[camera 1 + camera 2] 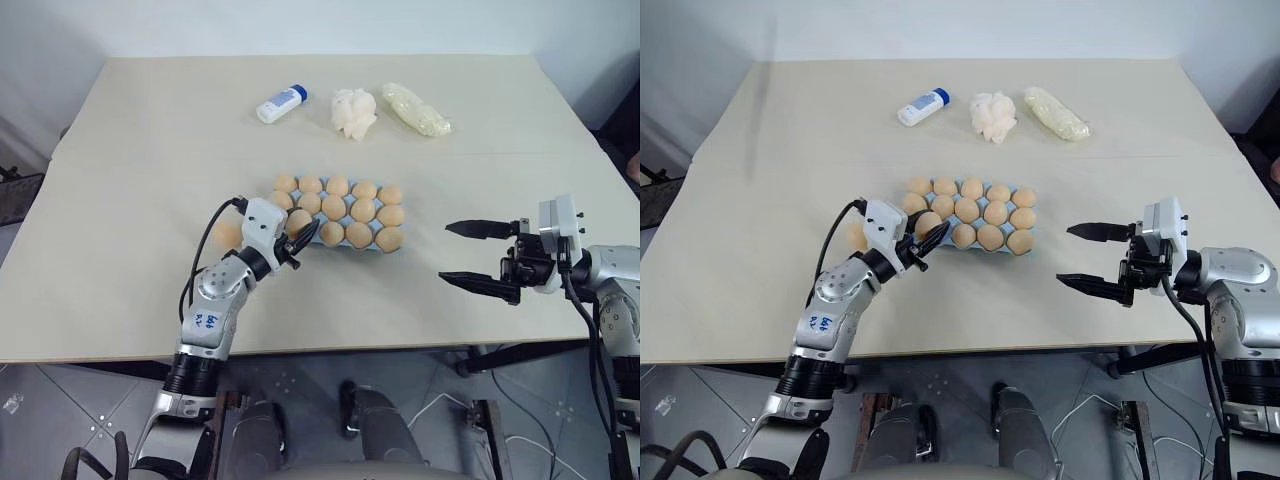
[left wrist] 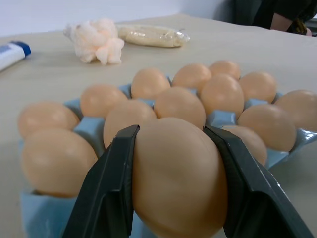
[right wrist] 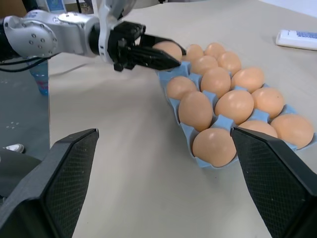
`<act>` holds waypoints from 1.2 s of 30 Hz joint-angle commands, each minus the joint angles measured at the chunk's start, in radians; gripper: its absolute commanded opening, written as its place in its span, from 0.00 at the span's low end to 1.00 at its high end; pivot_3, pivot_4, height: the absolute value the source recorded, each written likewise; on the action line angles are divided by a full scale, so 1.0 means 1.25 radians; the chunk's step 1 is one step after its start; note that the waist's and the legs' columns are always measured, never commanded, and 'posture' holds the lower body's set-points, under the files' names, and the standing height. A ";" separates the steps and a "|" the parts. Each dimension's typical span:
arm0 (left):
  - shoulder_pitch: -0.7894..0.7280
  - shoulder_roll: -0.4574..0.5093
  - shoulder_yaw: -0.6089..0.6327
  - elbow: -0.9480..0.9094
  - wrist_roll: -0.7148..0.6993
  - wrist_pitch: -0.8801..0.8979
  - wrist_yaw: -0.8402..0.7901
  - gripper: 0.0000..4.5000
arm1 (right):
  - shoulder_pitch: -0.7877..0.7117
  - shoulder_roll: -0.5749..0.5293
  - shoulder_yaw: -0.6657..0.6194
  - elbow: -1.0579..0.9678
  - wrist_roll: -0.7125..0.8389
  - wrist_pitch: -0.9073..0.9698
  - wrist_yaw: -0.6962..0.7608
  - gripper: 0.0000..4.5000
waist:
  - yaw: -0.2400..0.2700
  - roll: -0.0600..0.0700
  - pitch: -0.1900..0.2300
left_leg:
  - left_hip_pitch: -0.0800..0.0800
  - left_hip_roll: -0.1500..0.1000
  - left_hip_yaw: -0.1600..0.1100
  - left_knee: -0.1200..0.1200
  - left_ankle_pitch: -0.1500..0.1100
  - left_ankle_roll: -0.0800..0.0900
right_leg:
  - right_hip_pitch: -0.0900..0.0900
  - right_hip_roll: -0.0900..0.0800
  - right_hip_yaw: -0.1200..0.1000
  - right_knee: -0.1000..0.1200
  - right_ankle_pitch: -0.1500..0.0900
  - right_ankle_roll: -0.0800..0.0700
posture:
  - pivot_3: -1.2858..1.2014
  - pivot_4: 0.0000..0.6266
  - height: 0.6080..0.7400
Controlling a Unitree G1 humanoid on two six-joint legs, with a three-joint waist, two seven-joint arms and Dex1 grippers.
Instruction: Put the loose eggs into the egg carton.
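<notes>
The light blue egg carton (image 1: pixel 343 248) lies mid-table, with tan eggs in most of its cups. My left gripper (image 1: pixel 301 235) is shut on one loose egg (image 1: pixel 297 220) and holds it at the carton's near left corner. The left wrist view shows that egg (image 2: pixel 178 183) clamped between both black fingers (image 2: pixel 106 193), with the filled cups just beyond it. Another loose egg (image 1: pixel 228 235) rests on the table just left of that gripper, partly hidden by the arm. My right gripper (image 1: pixel 478 256) hangs open to the right of the carton, holding nothing.
Along the back of the table lie a white bottle with a blue cap (image 1: pixel 281 103), a white lumpy wad (image 1: pixel 353 112) and a pale yellow bag (image 1: pixel 416 110). The table's front edge runs just below both arms.
</notes>
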 commanded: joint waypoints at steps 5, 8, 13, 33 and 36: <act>-0.024 -0.011 -0.001 -0.016 -0.018 -0.030 -0.028 0.74 | 0.009 0.001 -0.036 -0.023 0.011 -0.015 -0.011 1.00 | -0.001 0.000 0.000 | 0.000 0.000 0.000 0.000 0.000 0.000 | 0.000 0.000 0.000 0.000 0.000 0.000 | 0.52 0.24 1.00; -0.011 -0.005 0.000 -0.048 -0.021 -0.001 -0.031 0.94 | 0.012 -0.001 -0.037 -0.025 0.012 -0.015 -0.013 1.00 | -0.001 0.000 0.000 | 0.000 0.000 0.000 0.000 0.000 0.000 | 0.000 0.000 0.000 0.000 0.000 0.000 | 0.52 0.24 1.00; 0.029 0.023 0.006 -0.144 -0.022 0.014 -0.041 1.00 | 0.010 -0.001 -0.040 -0.027 0.018 -0.013 -0.008 1.00 | -0.001 0.000 0.000 | 0.000 0.000 0.000 0.000 0.000 0.000 | 0.000 0.000 0.000 0.000 0.000 0.000 | 0.52 0.24 1.00; 0.369 0.248 0.335 -0.298 -0.285 0.094 -0.196 1.00 | -0.052 0.036 -0.011 0.065 0.006 -0.046 0.064 1.00 | -0.003 0.000 0.000 | 0.001 0.001 0.000 0.000 -0.003 -0.004 | -0.001 0.000 0.000 0.001 -0.003 -0.005 | 0.52 0.24 1.00; 0.384 0.250 0.363 -0.283 -0.289 0.093 -0.191 1.00 | -0.063 0.039 -0.010 0.090 0.011 -0.062 0.094 1.00 | -0.003 0.000 0.000 | 0.001 0.001 0.000 0.000 -0.003 -0.005 | -0.001 0.000 0.000 0.001 -0.003 -0.005 | 0.52 0.24 1.00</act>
